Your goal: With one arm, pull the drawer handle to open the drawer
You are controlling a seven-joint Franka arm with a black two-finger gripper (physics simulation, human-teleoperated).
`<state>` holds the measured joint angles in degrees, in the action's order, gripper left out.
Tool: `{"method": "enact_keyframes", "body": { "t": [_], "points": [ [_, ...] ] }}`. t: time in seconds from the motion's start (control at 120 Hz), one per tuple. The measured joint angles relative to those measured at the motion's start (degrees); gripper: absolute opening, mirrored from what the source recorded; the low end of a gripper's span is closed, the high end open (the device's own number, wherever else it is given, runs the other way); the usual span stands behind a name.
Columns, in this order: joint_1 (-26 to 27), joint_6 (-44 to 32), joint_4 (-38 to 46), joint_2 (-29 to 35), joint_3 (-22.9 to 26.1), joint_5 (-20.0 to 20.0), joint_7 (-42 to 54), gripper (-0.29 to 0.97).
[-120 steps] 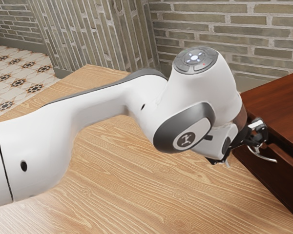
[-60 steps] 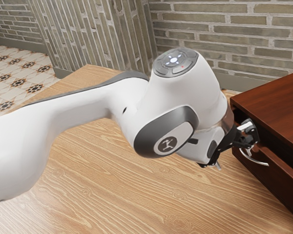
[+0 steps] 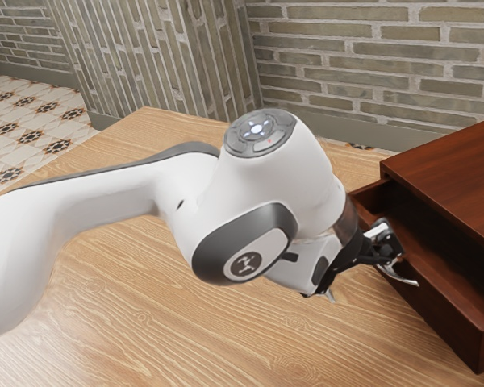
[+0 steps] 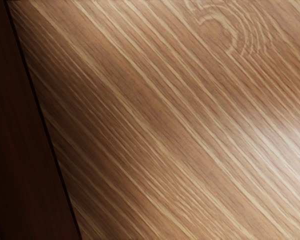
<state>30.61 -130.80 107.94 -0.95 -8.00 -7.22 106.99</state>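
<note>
The drawer handle point(image 3: 401, 276) is hooked by one finger of the open tool point(image 3: 385, 248); the drawer point(image 3: 437, 313) (dark wood) is seen partly drawn out above the desk point(image 3: 185, 322).

This looks like a room in a home (a rendered one, plainly), with grey brick walls point(image 3: 371, 48), a patterned tile floor point(image 3: 24, 121), a light wooden table point(image 3: 145, 322) and a dark wood drawer chest point(image 3: 452, 169) standing on it.

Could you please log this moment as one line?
gripper: open, one finger hooked on handle | drawer: partly open
</note>
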Motion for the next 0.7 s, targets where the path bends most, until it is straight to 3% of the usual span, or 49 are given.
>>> {"method": "enact_keyframes", "body": {
  "t": [0.075,0.258,0.392,0.442,0.7],
  "points": [
    [1.0,-0.2,1.9,2.0,-1.0,0.1,0.0,0.55],
    [3.8,-0.6,6.7,6.0,-5.4,0.1,0.0,0.63],
    [16.1,-0.9,9.4,8.7,-18.1,0.1,-0.1,0.67],
    [18.6,-1.0,10.7,10.2,-20.6,-0.5,-0.1,0.68],
    [20.5,-1.0,17.0,17.6,-22.4,-3.0,-0.1,0.67]
  ]
}}
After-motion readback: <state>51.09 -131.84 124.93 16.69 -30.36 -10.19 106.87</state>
